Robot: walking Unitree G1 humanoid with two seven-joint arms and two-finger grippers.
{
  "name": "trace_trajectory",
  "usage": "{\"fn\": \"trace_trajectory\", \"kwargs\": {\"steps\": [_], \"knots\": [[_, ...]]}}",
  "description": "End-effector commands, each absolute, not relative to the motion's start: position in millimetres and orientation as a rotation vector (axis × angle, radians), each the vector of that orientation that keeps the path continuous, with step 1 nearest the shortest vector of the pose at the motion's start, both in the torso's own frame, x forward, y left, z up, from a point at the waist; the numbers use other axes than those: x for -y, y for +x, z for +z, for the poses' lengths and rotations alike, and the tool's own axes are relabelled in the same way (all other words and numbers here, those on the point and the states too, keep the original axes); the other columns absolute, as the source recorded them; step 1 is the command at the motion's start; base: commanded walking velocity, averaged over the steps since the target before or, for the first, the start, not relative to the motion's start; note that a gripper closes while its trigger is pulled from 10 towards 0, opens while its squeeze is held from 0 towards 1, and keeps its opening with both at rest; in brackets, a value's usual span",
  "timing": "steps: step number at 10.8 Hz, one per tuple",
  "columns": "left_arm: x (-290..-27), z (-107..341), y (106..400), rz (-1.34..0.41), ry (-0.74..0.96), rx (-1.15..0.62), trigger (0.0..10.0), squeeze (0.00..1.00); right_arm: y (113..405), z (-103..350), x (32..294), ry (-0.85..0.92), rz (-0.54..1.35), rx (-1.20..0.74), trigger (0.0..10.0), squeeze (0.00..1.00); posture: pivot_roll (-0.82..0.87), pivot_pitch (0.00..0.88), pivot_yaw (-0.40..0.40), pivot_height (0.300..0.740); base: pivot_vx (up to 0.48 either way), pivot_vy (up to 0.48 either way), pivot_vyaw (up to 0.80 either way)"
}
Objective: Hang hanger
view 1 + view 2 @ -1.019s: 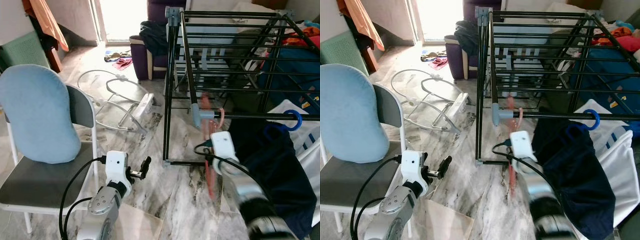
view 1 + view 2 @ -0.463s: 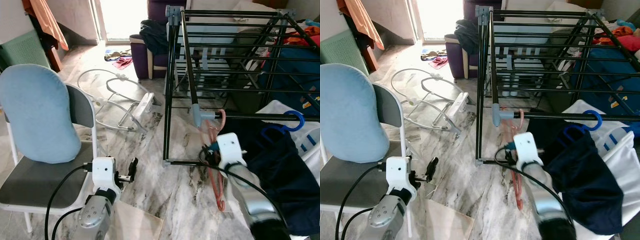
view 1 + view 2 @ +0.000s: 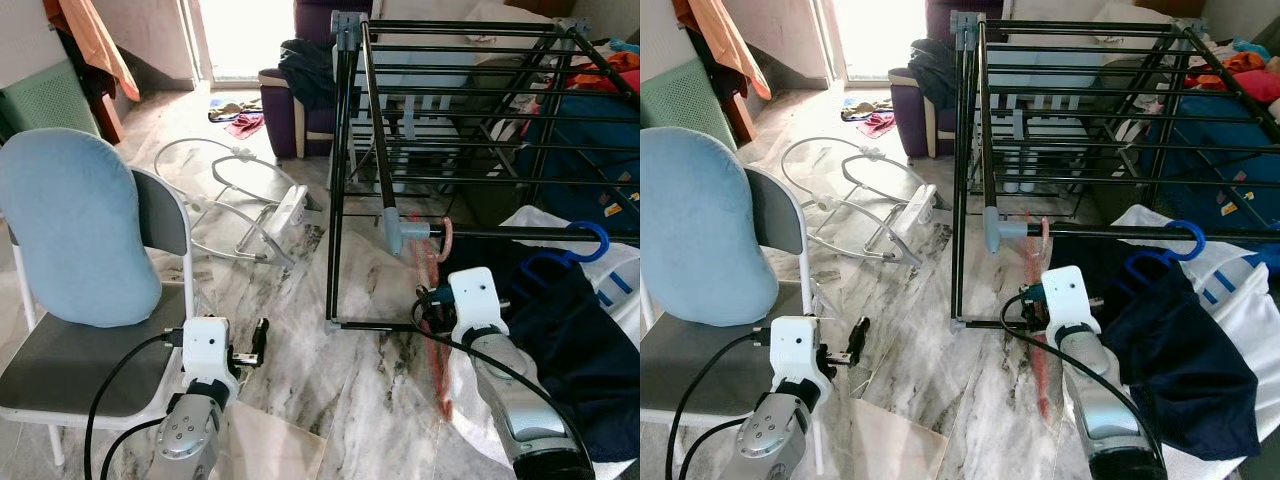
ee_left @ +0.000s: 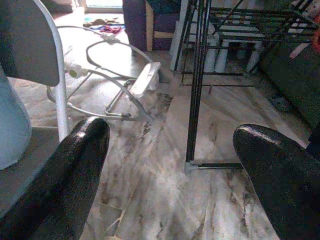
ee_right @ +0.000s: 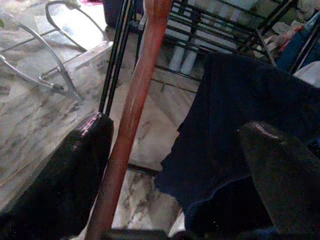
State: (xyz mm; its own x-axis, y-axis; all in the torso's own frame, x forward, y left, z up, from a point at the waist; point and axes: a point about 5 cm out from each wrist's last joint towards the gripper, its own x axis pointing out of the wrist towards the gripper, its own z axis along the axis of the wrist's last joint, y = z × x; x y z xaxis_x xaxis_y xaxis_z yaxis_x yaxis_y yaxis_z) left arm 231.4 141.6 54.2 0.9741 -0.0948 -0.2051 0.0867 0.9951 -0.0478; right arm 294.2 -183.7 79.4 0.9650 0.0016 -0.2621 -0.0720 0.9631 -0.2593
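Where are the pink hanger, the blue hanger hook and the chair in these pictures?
pink hanger (image 3: 437, 320): left eye view, on its arm hanging below the rail.
blue hanger hook (image 3: 593, 236): left eye view, on the curve over the rail.
chair (image 3: 90, 365): left eye view, on the grey seat.

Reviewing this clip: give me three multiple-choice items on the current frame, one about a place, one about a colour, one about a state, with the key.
1. Where does the pink hanger's hook sit?
A. On the chair
B. Over the drying rack's front rail, by its grey corner joint
C. On the floor

2. What colour is the hanger carrying the dark blue garment?
A. Blue
B. Green
C. White

3. How are the right gripper's fingers?
A. Shut on the garment
B. Shut on the rail
C. Open, with the pink hanger between them

Key: 1 B, its hook curls over the rail beside the joint; 2 A, a blue hook shows on the rail; 3 C, the right wrist view shows both fingers spread wide apart.
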Motion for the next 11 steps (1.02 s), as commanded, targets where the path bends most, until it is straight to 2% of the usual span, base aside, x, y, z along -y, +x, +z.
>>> {"fn": "trace_trajectory", "kwargs": {"steps": [1, 3, 4, 5, 11], "knots": [[-141, 52, 231, -0.09, -0.017, -0.22, 10.0, 0.0, 295, 86, 185, -0.249, 0.036, -0.236, 10.0, 1.0, -0.07, 0.0, -0.004, 0.74, 0.0, 0.0, 0.0], [-140, 53, 233, -0.091, 0.026, -0.215, 10.0, 0.0, 295, 87, 182, -0.237, 0.067, -0.229, 10.0, 1.0, -0.07, 0.0, -0.003, 0.74, 0.0, 0.0, 0.0], [-142, 53, 235, -0.079, 0.029, -0.22, 10.0, 0.0, 298, 90, 178, -0.239, 0.092, -0.216, 10.0, 0.96, -0.07, 0.0, -0.004, 0.74, 0.0, 0.0, 0.0], [-141, 52, 235, -0.085, 0.04, -0.224, 10.0, 0.0, 299, 90, 176, -0.229, 0.092, -0.213, 10.0, 0.0, -0.07, 0.0, -0.005, 0.74, -0.259, 0.0, 0.0], [-141, 52, 238, -0.085, 0.057, -0.225, 10.0, 0.0, 304, 89, 174, -0.223, 0.079, -0.228, 10.0, 0.0, -0.06, 0.0, -0.003, 0.74, -0.284, 0.0, 0.0]]}}
